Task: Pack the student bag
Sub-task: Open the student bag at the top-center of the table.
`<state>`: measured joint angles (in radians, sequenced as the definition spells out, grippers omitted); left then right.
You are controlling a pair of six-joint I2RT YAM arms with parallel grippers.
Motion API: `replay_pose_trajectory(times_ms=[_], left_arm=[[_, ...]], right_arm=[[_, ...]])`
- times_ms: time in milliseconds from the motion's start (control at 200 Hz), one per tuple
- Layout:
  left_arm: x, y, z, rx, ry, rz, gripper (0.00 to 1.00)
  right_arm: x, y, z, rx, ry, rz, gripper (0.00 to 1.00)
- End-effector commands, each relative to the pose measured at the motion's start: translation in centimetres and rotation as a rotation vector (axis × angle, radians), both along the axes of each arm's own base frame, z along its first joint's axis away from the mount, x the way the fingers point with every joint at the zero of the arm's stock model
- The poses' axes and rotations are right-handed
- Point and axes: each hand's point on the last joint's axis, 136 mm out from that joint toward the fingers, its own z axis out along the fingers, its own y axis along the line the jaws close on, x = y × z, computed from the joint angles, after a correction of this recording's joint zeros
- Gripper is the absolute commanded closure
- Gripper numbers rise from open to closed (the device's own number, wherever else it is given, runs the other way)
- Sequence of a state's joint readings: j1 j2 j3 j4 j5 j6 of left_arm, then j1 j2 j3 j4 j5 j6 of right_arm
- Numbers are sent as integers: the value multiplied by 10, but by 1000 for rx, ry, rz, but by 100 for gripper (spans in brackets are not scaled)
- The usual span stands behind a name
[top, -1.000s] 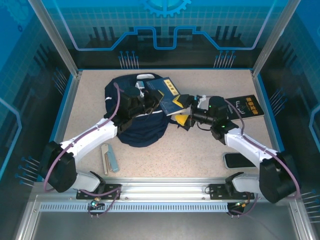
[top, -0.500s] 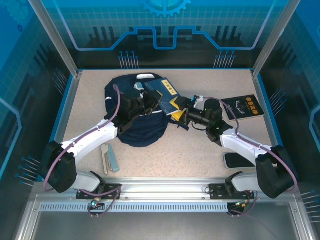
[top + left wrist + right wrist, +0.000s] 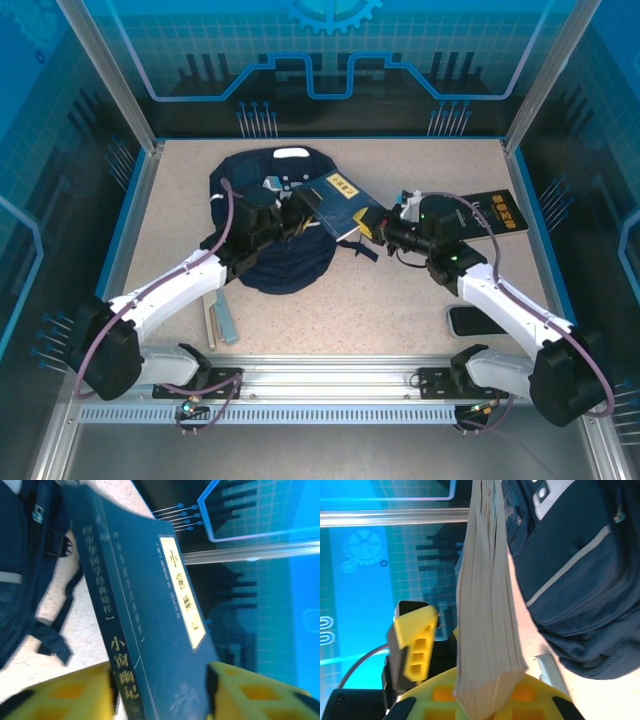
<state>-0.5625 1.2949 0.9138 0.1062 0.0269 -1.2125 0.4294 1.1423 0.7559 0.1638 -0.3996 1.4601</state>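
The right wrist view showed the right gripper (image 3: 487, 705) clamped on the book's (image 3: 487, 610) page edge. The left wrist view showed the left gripper (image 3: 160, 692) straddling its spine, grip unclear. The student bag (image 3: 285, 262) lay left of centre, lengthwise near-to-far, top pointing away.

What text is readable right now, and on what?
"小窗幽记": navy book, low on its spine.
"中华国学经典精粹": higher on that spine.
"小窗幽记": yellow label on its cover.
Black book: gold lettering too small to read.
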Motion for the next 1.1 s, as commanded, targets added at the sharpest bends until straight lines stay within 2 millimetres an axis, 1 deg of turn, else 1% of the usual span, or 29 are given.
replay_pose_trajectory(times_ms=[0,70,115,150,155,185,270,350,410,540,610,695,755,865,965,1030,1096], left_arm=[[-21,15,-20,159,43,-30,30],[-30,24,-32,256,61,-52,21],[-36,29,-39,327,69,-78,17],[-39,34,-42,385,70,-101,14],[-40,34,-42,394,69,-106,13],[-43,36,-45,445,67,-138,12],[-51,43,-51,602,62,-237,5],[-55,49,-57,750,60,-338,4],[-57,50,-61,847,44,-433,4],[-52,55,-70,1036,34,-583,4],[-41,62,-72,1145,53,-626,4],[-30,59,-81,1235,50,-719,4],[-23,57,-88,1276,56,-778,5],[-17,51,-106,1316,76,-899,9],[-12,49,-121,1344,101,-986,13],[-9,49,-129,1356,118,-1025,20],[-5,51,-137,1366,135,-1049,24]], right_arm=[[-6,-19,10,-135,-80,-2,100],[-8,-27,8,-193,-89,4,100],[-10,-30,7,-236,-94,20,100],[-13,-33,-1,-276,-82,35,100],[-12,-33,3,-279,-91,34,100],[-12,-36,6,-310,-101,38,100],[-16,-43,-3,-400,-97,57,100],[-17,-49,-9,-451,-87,62,100],[-17,-54,-13,-482,-79,60,100],[-12,-68,-21,-515,-36,27,100],[-7,-77,-26,-516,-1,-3,100],[-2,-87,-31,-512,33,-39,100],[1,-92,-33,-516,49,-55,100],[6,-98,-37,-532,75,-74,100],[8,-99,-39,-535,93,-79,100],[9,-100,-41,-535,102,-82,100],[10,-100,-42,-532,108,-85,100]])
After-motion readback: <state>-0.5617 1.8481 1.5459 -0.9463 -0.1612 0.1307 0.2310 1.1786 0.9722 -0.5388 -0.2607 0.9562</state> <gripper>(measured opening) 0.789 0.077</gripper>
